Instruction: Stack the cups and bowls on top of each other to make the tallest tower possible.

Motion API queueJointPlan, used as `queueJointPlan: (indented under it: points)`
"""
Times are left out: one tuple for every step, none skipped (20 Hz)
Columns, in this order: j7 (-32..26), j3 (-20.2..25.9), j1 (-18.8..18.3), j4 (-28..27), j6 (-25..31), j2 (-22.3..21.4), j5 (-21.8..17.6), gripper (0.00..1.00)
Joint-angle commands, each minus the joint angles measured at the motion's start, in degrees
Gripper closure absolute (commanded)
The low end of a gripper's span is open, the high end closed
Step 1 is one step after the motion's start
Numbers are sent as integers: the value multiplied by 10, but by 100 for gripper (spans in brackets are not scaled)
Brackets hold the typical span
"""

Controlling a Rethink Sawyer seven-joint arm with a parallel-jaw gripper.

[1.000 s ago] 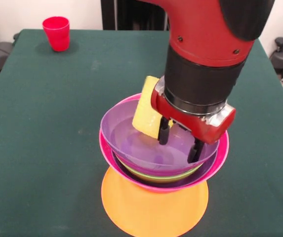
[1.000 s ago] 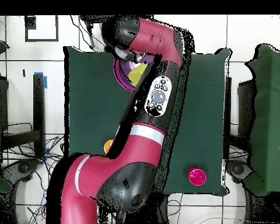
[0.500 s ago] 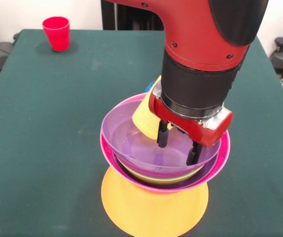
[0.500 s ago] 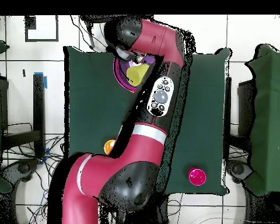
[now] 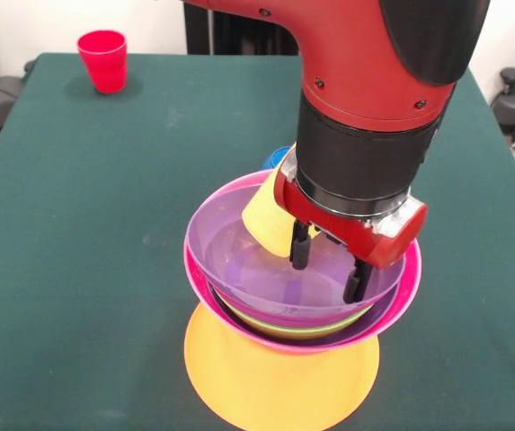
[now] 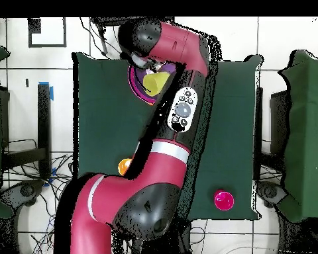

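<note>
The gripper is hanging inside the top purple bowl of the tower, its two black fingers parted with nothing between them. The yellow cup is leaning tilted against the far side of that bowl, right beside the wrist, and I cannot tell whether it is touching the arm or only resting on the rim. The stack is sitting on the wide orange bowl, with the pink bowl above it and a lime bowl peeking out under the purple one. To my eye the risk is the cup: lying askew like that, it could roll or slip out if the arm brushes it on the way up, and a nudge to the purple rim might be enough to shift the whole nest sideways. The red cup is standing well apart at the table's far corner, and the orange cup is showing only from overhead, near the arm. A sliver of blue is poking out behind the arm; most of it is hidden. From above the arm is covering part of the tower.
</note>
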Motion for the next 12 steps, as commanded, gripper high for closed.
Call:
queueJointPlan:
  points:
    - [-4, 61, 1, 21, -28, -2, -30, 0]
    - [-4, 62, 2, 23, -30, -3, -31, 0]
    - [-4, 62, 2, 25, -30, -4, -32, 0]
    - [-3, 62, 3, 26, -31, -5, -32, 0]
    - [-3, 62, 3, 27, -30, -5, -32, 0]
    - [-3, 62, 3, 27, -30, -6, -34, 0]
    - [-3, 61, 3, 26, -25, -6, -34, 0]
    - [-3, 60, 2, 24, -21, -6, -34, 0]
    - [-3, 59, 3, 25, -20, -6, -35, 0]
    - [-3, 59, 3, 25, -18, -7, -35, 0]
    - [-3, 58, 3, 25, -15, -7, -36, 0]
    - [-3, 57, 3, 24, -12, -8, -36, 0]
